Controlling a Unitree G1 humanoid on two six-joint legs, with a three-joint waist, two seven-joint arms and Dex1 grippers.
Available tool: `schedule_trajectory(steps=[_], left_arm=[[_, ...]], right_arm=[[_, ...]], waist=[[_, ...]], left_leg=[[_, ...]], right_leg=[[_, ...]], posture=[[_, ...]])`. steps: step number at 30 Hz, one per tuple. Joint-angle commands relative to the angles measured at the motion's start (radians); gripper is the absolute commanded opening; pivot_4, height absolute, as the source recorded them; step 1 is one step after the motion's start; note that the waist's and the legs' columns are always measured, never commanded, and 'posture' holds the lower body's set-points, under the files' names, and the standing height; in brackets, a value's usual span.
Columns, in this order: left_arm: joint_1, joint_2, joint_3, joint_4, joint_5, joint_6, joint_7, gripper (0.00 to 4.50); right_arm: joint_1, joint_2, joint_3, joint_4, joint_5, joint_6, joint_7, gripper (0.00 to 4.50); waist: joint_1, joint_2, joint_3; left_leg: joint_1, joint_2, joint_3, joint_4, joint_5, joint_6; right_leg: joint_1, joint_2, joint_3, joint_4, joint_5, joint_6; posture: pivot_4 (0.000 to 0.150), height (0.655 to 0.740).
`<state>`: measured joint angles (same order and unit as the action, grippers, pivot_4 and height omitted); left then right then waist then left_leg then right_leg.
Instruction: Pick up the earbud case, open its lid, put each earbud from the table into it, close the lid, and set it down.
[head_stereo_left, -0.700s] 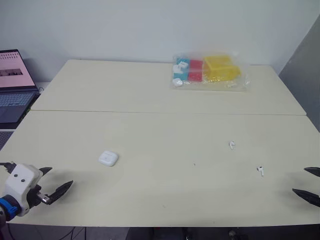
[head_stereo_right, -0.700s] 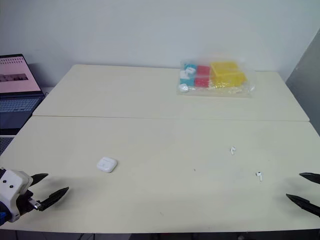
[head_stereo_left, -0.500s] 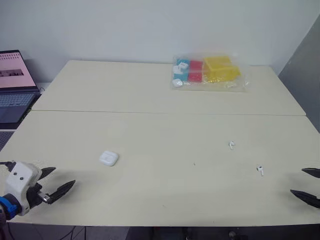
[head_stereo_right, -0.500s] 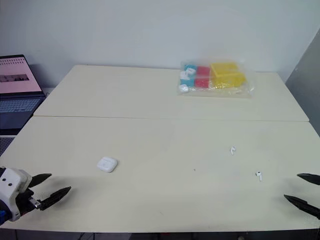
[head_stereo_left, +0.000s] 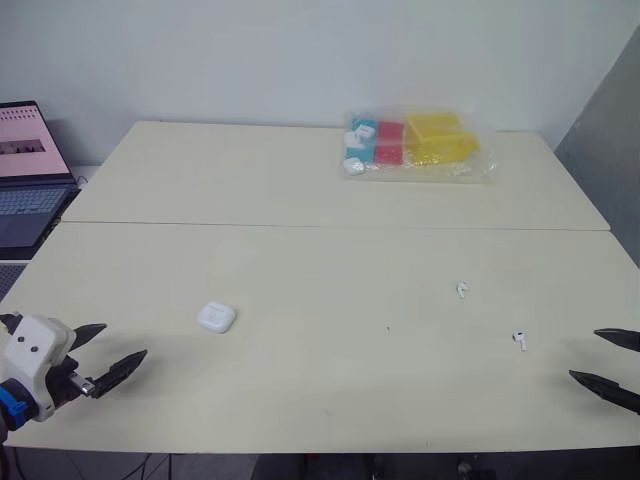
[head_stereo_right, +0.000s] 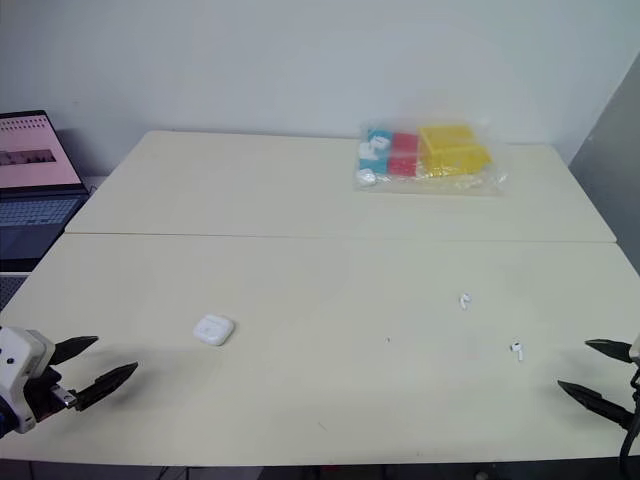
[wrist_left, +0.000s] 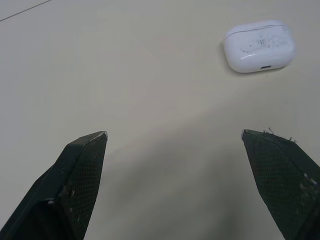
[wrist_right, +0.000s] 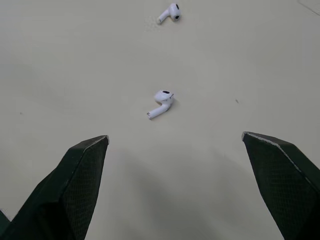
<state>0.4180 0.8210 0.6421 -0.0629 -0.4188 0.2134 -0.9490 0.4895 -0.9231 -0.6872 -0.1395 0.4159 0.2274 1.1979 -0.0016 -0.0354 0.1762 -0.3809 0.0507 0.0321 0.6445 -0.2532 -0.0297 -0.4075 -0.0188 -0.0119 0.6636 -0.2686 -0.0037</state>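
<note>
White earbud case (head_stereo_left: 216, 317), lid closed, lies on the cream desk (head_stereo_left: 300, 180) on the robot's left, just ahead of the left pincer (head_stereo_left: 120, 341), which is spread wide and empty. The farther earbud (head_stereo_left: 462, 290) and the nearer earbud (head_stereo_left: 520, 340) lie near the right pincer (head_stereo_left: 585, 355), likewise spread and empty. Judged step: picking up the case. The left pincer should straddle the case low to the desk and close gently, since the smooth shell may slip, leaving the lid seam free.
</note>
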Motion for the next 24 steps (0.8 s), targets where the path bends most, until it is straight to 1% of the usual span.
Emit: schedule_trajectory(steps=[1, 7, 12, 14, 16, 20, 21, 24], left_arm=[[0.005, 0.003, 0.021, -0.021, -0.004, 0.012, 0.003, 4.50], [0.055, -0.017, 0.039, -0.090, -0.019, 0.040, 0.001, 4.50], [0.101, -0.057, 0.051, -0.181, -0.063, 0.094, 0.010, 4.50], [0.090, -0.070, 0.039, -0.225, -0.079, 0.127, 0.037, 4.50], [0.063, -0.091, 0.028, -0.282, -0.124, 0.192, 0.084, 4.50], [0.005, -0.128, -0.035, -0.387, -0.156, 0.306, 0.189, 4.50], [-0.002, -0.130, -0.056, -0.406, -0.153, 0.331, 0.210, 4.50], [-0.025, -0.140, -0.118, -0.436, -0.119, 0.386, 0.275, 4.50]], right_arm=[[-0.008, -0.013, -0.013, -0.021, 0.001, 0.002, 0.001, 4.48], [-0.010, -0.015, -0.007, -0.026, -0.011, -0.010, 0.000, 4.48], [-0.086, -0.057, 0.043, -0.064, 0.006, -0.003, 0.017, 4.48], [-0.149, -0.089, 0.085, -0.098, 0.035, 0.030, 0.024, 4.48], [-0.234, -0.123, 0.145, -0.135, 0.059, 0.050, 0.038, 4.48], [-0.442, -0.173, 0.277, -0.231, 0.164, 0.175, 0.030, 4.48], [-0.487, -0.180, 0.306, -0.253, 0.188, 0.209, 0.025, 4.48], [-0.612, -0.186, 0.389, -0.309, 0.243, 0.299, -0.001, 4.48]], waist=[[0.000, 0.000, 0.000], [0.000, 0.000, 0.000], [-0.002, 0.000, 0.000], [-0.003, 0.000, 0.000], [-0.004, 0.000, 0.000], [-0.002, 0.000, 0.000], [-0.001, 0.000, 0.000], [0.001, 0.000, 0.000]], left_leg=[[0.000, 0.000, 0.000, 0.000, 0.000, 0.000], [0.000, 0.000, 0.000, 0.000, 0.000, 0.000], [0.001, 0.000, 0.000, 0.000, 0.000, 0.000], [0.001, 0.000, -0.001, 0.001, 0.000, 0.000], [0.002, 0.000, -0.001, 0.001, 0.000, 0.000], [0.002, -0.001, -0.001, 0.001, 0.000, 0.000], [0.001, -0.001, -0.001, 0.001, 0.000, 0.000], [-0.001, -0.002, -0.002, 0.000, 0.000, 0.000]], right_leg=[[0.000, 0.000, 0.000, 0.000, 0.000, 0.000], [0.000, 0.000, 0.001, -0.001, 0.000, 0.000], [0.000, 0.000, 0.001, 0.000, 0.000, 0.000], [0.000, 0.000, 0.001, 0.001, 0.000, 0.000], [0.001, 0.000, 0.001, 0.001, 0.000, 0.000], [0.002, 0.000, 0.000, 0.001, 0.001, 0.001], [0.001, 0.000, 0.000, 0.001, 0.004, 0.006], [0.001, 0.001, 0.000, 0.000, 0.004, 0.007]], posture=[[0.150, 0.7378], [0.150, 0.7378], [0.150, 0.7378], [0.150, 0.7378], [0.150, 0.7378], [0.150, 0.7378], [0.150, 0.7378], [0.150, 0.7378]])
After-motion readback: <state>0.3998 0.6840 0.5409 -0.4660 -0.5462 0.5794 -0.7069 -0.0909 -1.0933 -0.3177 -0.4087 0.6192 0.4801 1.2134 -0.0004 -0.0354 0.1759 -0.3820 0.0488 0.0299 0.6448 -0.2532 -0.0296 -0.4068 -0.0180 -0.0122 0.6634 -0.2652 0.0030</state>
